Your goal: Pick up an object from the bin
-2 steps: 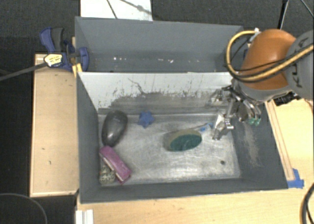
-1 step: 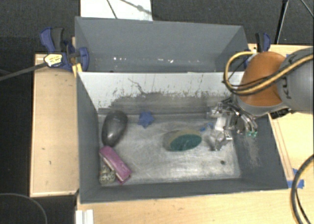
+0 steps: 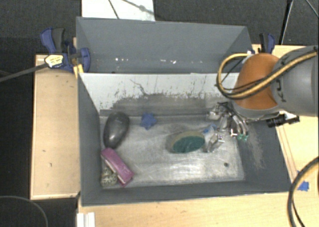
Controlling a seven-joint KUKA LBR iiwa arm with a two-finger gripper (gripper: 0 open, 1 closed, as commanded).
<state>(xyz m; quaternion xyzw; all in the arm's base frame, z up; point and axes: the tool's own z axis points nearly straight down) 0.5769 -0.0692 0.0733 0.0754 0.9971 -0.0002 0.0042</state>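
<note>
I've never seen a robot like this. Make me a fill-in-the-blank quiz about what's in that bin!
The arm reaches in from the picture's ___ side.
The small scrap lying near the back wall of the bin is coloured ___.
The pink block lies in the front-___ corner.
Missing words: right; blue; left.

The metal bin (image 3: pixel 159 169) is shown scratched and matt; a smooth dark oval (image 3: pixel 115 129) is seen at nine o'clock, a glossy purple block (image 3: pixel 117 166) at eight.

Grey bin (image 3: pixel 164 47) holds a teal oval (image 3: pixel 187 144), pink block (image 3: pixel 117 166), blue scrap (image 3: pixel 148 120), dark-grey mouse (image 3: pixel 115 129).
</note>
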